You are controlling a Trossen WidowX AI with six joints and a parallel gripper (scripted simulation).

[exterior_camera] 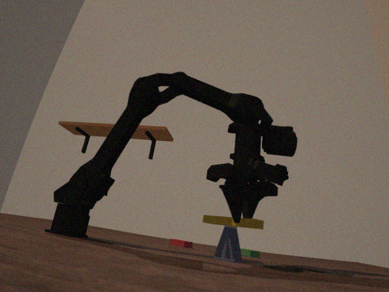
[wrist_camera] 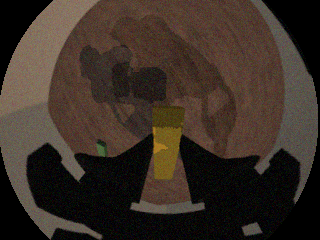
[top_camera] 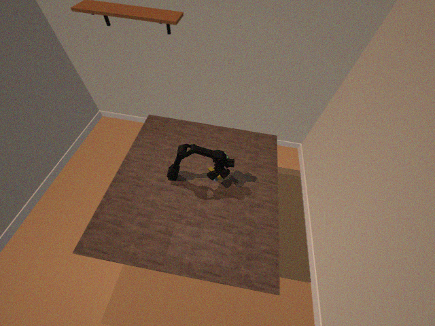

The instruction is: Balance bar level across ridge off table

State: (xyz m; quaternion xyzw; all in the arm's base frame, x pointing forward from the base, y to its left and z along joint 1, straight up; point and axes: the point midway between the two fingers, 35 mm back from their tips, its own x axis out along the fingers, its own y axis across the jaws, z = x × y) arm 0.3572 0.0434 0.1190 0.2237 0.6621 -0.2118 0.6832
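A yellow bar (exterior_camera: 216,219) (wrist_camera: 167,162) lies across the top of the blue-grey ridge (exterior_camera: 227,245), or just over it; whether they touch I cannot tell. The bar is clear of the table and runs nearly parallel to the table's slope in the exterior view. My gripper (exterior_camera: 243,219) (wrist_camera: 166,136) points down and is shut on the bar, a little to the right of the ridge's top in that view. In the top view the gripper hides most of the bar (top_camera: 211,169) and the ridge.
A red block (exterior_camera: 180,243) lies on the table (exterior_camera: 94,267) behind and left of the ridge. A green block (exterior_camera: 251,252) (wrist_camera: 102,148) lies behind it to the right. A wooden shelf (top_camera: 126,11) (exterior_camera: 151,132) is mounted on the back wall.
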